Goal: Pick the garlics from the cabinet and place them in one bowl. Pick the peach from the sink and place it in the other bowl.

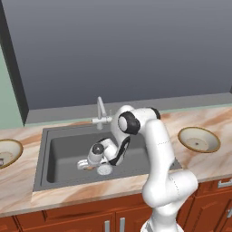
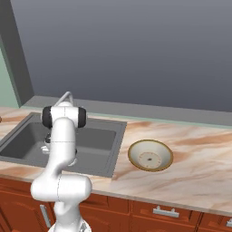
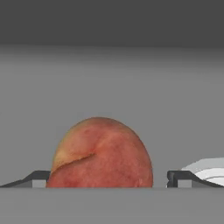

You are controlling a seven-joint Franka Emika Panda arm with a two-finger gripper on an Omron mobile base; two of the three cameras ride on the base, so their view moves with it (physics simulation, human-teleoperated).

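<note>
Round orange-pink peach at lower centre of the hand view, red-blushed with a yellowish patch on its left shoulder and a curved crease across the front. Resting on the dark grey floor of the rectangular sink basin, between the two dark fingertips of the two-finger gripper. Jaws spread wide, one tip at each side of the fruit with a small gap on the right; contact on the left not clear. Nothing clamped. Sliver of round silver drain at lower right of the hand view, just beside the right fingertip.

In the left base view, white arm bent down into the basin at centre frame, hand low over the sink floor, a speck of orange beneath it beside the drain. Slim silver faucet behind, at the sink's back edge. Marbled pink-beige countertop around the sink. Cream bowl with brownish rim at right of frame; second similar bowl cut by the left edge. Reddish-brown drawers with short silver handles along the bottom of the right base view.

No readable writing, brands or labels anywhere.
</note>
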